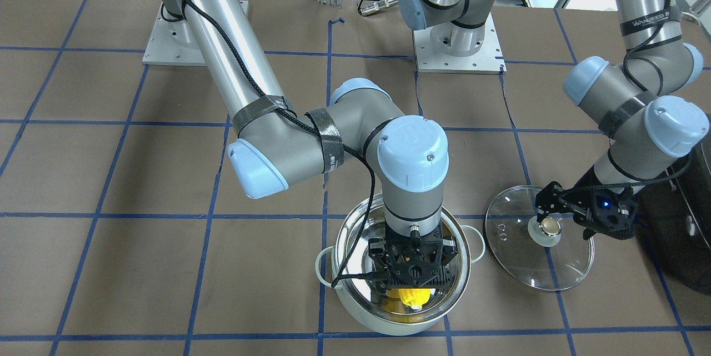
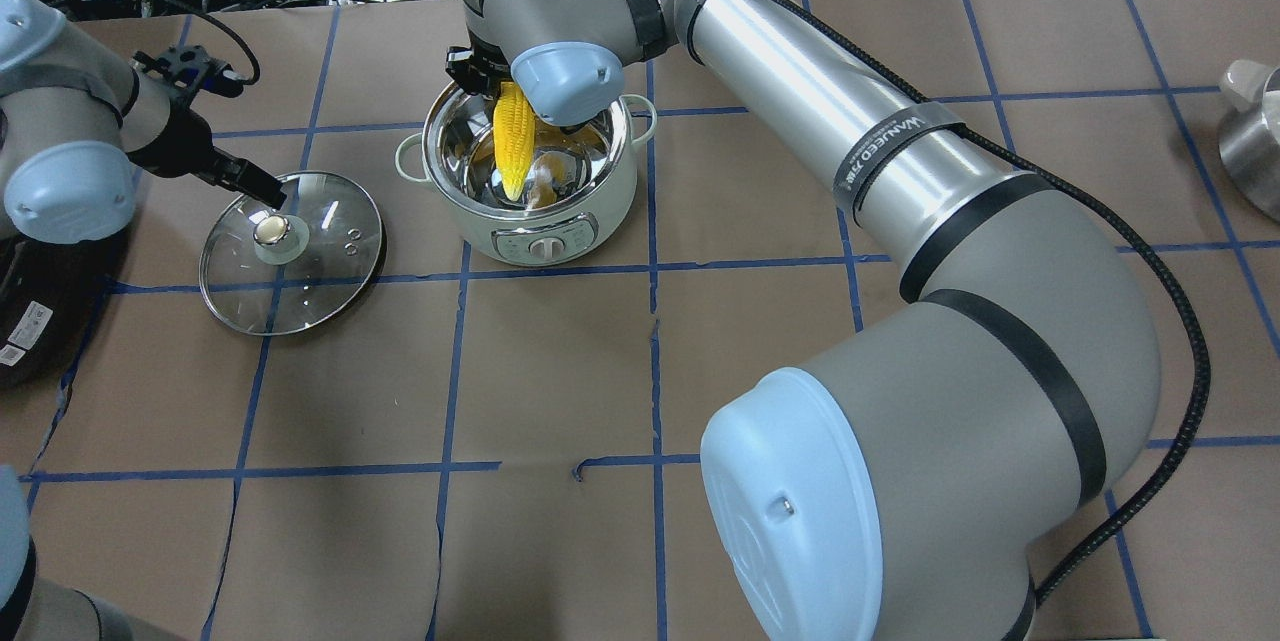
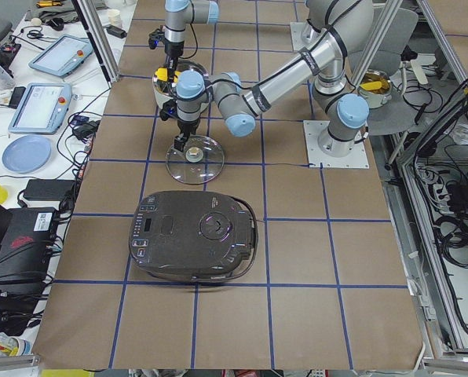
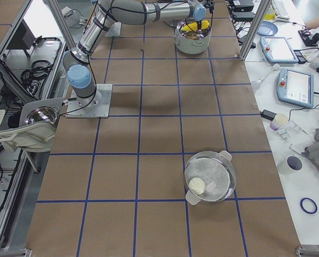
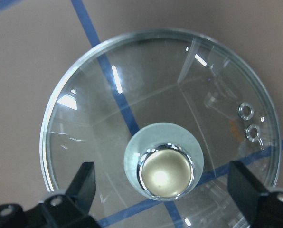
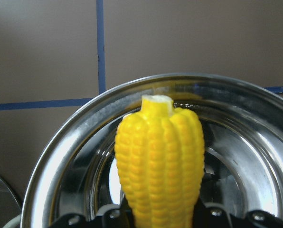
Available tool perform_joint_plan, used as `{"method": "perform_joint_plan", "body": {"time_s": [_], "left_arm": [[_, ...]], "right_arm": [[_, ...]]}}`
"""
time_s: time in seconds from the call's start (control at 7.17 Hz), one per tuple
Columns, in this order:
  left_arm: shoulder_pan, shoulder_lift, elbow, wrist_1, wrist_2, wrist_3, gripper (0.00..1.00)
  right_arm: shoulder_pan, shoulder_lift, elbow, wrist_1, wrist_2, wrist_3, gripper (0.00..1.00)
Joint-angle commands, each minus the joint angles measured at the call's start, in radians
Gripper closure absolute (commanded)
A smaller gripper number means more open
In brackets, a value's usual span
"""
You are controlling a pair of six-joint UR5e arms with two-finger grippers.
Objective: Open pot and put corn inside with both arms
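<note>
The pot [image 2: 545, 231] stands open on the table [image 2: 560, 371], steel inside gleaming, and the right gripper [image 1: 411, 279] hangs right over its mouth, pinching the upper end of the corn [image 2: 512, 146]. The cob points down at a slight tilt, narrow tip inside the rim; whether it touches the pot's floor, can't tell. On the pot's side toward the robot's left, near it but apart, the glass lid [image 2: 322, 266] lies flat on the table, knob [image 5: 165, 172] up. The left gripper [image 5: 166, 190] hovers at that knob, fingers [image 5: 86, 183] spread wide, one either side, neither touching it. Beyond the lid from the pot sits a dark appliance [image 3: 195, 236].
</note>
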State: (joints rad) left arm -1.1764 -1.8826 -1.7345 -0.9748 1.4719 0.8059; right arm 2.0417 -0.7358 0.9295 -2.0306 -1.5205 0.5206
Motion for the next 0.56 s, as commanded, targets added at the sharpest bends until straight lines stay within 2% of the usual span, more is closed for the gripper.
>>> {"method": "perform_joint_plan", "body": {"time_s": [0.0, 0.14, 0.28, 0.42], "left_arm": [[-0.041, 0.033, 0.236, -0.303, 0.001, -0.022, 0.00], [-0.084, 0.054, 0.309, -0.411, 0.005, -0.075, 0.00], [-0.118, 0.094, 0.344, -0.497, 0.057, -0.150, 0.00], [-0.139, 0.156, 0.345, -0.575, 0.070, -0.206, 0.00]], "right_arm": [[0.000, 0.006, 0.034, -0.040, 0.000, -0.001, 0.58], [0.000, 0.003, 0.063, -0.072, 0.000, -0.002, 0.41], [0.001, 0.003, 0.069, -0.086, -0.001, -0.010, 0.17], [0.002, 0.003, 0.069, -0.091, -0.001, -0.010, 0.08]]}}
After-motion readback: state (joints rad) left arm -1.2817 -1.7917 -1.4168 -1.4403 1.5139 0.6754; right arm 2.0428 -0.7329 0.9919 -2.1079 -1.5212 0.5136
